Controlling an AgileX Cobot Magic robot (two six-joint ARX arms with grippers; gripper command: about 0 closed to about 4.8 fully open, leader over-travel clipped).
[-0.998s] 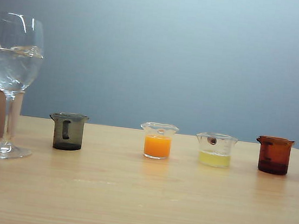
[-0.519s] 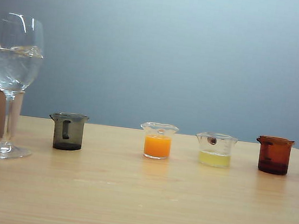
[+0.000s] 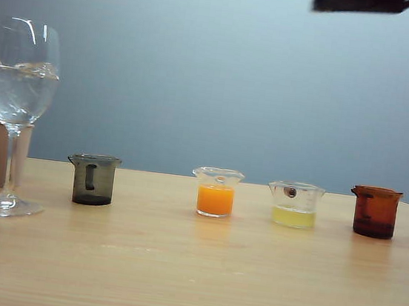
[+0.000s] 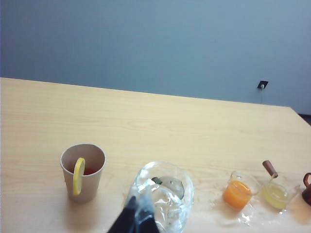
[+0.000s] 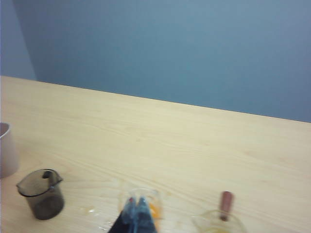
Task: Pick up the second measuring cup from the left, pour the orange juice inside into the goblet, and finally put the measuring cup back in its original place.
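Overhead, the clenched right end effector (image 5: 136,206) moves left towards the second measuring cup (image 3: 216,192) of orange juice (image 3: 215,200), mid-bench (image 3: 190,271); the left end effector (image 4: 138,213), apparently clenched, hangs above the goblet (image 3: 13,115), far left.

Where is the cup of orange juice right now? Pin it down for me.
In the exterior view, the second measuring cup stands upright on the table near the middle, between the smoky grey cup on its left and the pale yellow cup on its right.
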